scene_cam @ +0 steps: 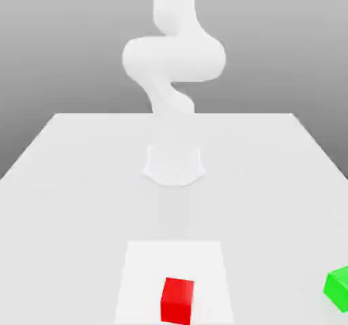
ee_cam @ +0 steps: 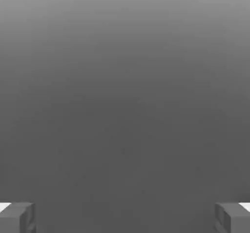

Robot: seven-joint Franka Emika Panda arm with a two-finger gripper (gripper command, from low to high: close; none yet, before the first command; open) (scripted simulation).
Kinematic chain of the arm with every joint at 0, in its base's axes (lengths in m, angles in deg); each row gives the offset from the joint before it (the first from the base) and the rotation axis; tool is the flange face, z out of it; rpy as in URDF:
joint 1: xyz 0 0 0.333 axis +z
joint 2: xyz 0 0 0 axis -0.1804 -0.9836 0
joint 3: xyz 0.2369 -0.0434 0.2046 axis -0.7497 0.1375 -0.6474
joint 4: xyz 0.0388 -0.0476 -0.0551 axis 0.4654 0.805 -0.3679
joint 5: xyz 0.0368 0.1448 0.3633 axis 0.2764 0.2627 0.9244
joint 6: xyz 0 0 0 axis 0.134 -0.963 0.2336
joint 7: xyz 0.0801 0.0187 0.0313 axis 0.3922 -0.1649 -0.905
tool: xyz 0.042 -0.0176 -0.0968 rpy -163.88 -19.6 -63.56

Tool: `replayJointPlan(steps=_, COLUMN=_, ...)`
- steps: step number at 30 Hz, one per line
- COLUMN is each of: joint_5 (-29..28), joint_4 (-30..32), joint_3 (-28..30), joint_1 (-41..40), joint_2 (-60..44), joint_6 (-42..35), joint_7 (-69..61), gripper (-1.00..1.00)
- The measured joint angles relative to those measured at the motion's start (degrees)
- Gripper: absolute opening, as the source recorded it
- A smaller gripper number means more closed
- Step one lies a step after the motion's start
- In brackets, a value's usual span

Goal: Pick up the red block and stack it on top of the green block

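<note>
The red block (scene_cam: 178,300) is a small plain cube resting on the table near its front edge, about the middle of the exterior view. The green block (scene_cam: 338,288) sits on the table at the exterior view's far right, partly cut off by the frame, well apart from the red one. In the hand view my gripper (ee_cam: 125,217) is open: its two grey fingertips (ee_cam: 17,217) stand far apart with only a blank grey background between them. Nothing is held.
The white arm (scene_cam: 173,58) rises from its round base (scene_cam: 174,164) at the middle of the white table (scene_cam: 68,181). A lighter square patch (scene_cam: 146,262) lies under the red block. The table's far edge runs behind the base.
</note>
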Motion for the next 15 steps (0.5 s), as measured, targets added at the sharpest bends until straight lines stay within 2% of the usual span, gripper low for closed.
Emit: replayJointPlan(steps=15, joint_5=-2.23, joint_4=5.66, joint_3=-2.54, joint_1=-2.35, joint_2=-31.53, joint_6=12.06, joint_7=6.98, gripper=0.00)
